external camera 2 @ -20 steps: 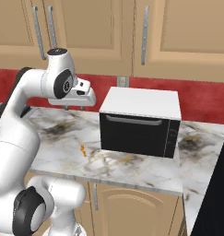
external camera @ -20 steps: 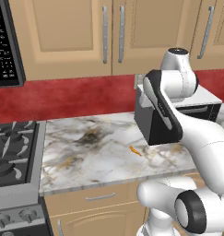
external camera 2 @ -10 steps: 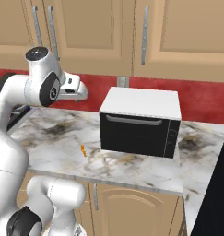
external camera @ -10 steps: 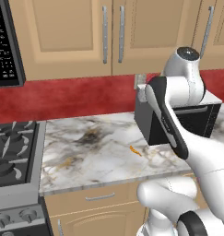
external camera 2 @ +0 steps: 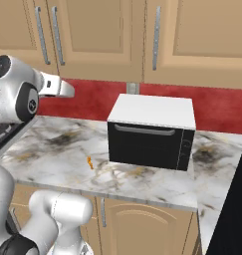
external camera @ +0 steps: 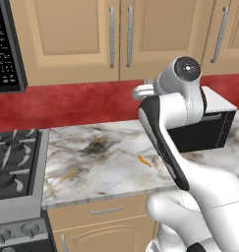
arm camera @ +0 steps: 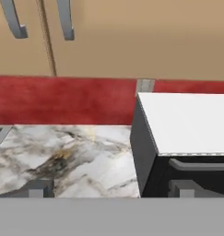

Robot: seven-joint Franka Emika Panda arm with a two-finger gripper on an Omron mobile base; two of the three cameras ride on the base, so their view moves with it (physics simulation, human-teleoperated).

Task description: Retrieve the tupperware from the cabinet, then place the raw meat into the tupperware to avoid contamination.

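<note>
Looking from your base views: raw meat [external camera: 144,161] is lying on the marble counter [external camera: 91,167], left of the black oven [external camera 2: 151,132].
Hand view: gripper [arm camera: 111,188] is gaping wide, gripping nothing.
Cabinet [external camera: 120,37]: doors are sitting closed.

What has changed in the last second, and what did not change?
The arm swung its gripper up and toward the wall, and the jaws stayed wide open, holding nothing. The meat on the counter, the shut cabinet doors and the black box stayed in place.
</note>
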